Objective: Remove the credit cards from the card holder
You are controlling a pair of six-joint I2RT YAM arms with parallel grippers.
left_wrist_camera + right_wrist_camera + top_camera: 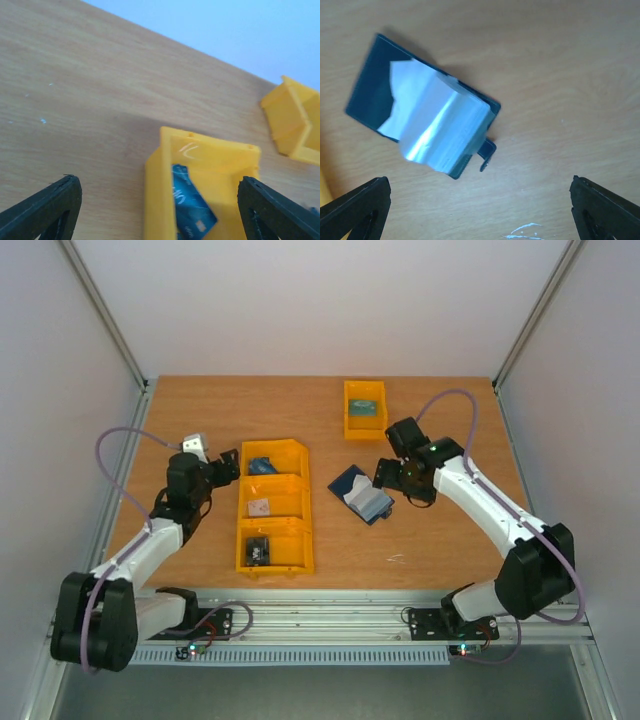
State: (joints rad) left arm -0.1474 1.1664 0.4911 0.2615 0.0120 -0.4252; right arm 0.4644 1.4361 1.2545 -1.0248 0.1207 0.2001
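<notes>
The card holder lies open on the table, dark navy with shiny grey-blue pockets. In the right wrist view it sits up and to the left of the fingers, its snap tab sticking out. My right gripper hovers just right of it, open and empty. My left gripper is open and empty just left of the far compartment of the yellow bin row. A blue credit card lies in that compartment. No red card shows.
The bin row's middle compartment holds a pale card, and the near one holds a dark card. A small yellow bin with a teal item stands at the back. White scratches mark the table near the right gripper.
</notes>
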